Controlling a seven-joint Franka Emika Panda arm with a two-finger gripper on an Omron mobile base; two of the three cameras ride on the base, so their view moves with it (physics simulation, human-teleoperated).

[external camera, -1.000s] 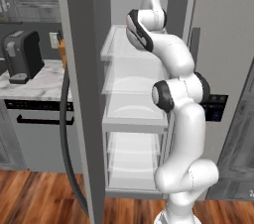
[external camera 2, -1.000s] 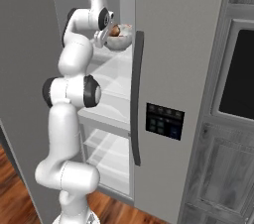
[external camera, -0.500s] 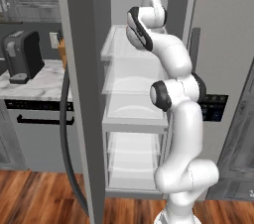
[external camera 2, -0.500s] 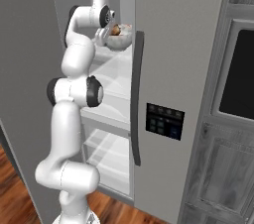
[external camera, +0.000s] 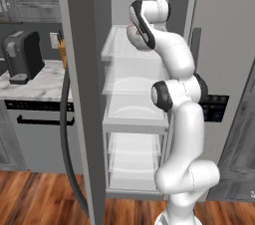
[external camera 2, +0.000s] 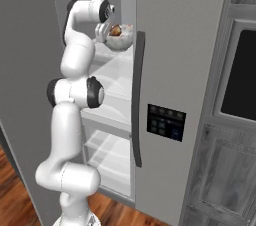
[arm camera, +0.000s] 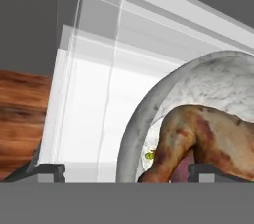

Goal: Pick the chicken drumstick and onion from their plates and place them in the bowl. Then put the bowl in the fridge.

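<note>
A: Where is the bowl (external camera 2: 119, 40) relative to the fridge (external camera 2: 180, 70)?

B: It is seen inside the fridge, on the top white shelf (external camera 2: 107, 60), just behind the edge of the closed right door. The left door (external camera: 82, 94) is swung open.

A: Contents?

B: The chicken drumstick (arm camera: 203, 141) is seen lying in the bowl, golden-brown and lumpy. A purplish patch under it may be the onion; it cannot be told for sure.

A: State of the jaws?

B: The jaws are spread wide, one tip to each side of the near bowl rim in the hand view. Nothing is pinched. The gripper (external camera 2: 106, 33) is seen at the bowl's left side, up at top-shelf height in the fridge.

A: Anything beside the fridge?

B: A dark coffee machine (external camera: 22, 57) is seen on the marble table (external camera: 35, 84) left of the fridge.
</note>
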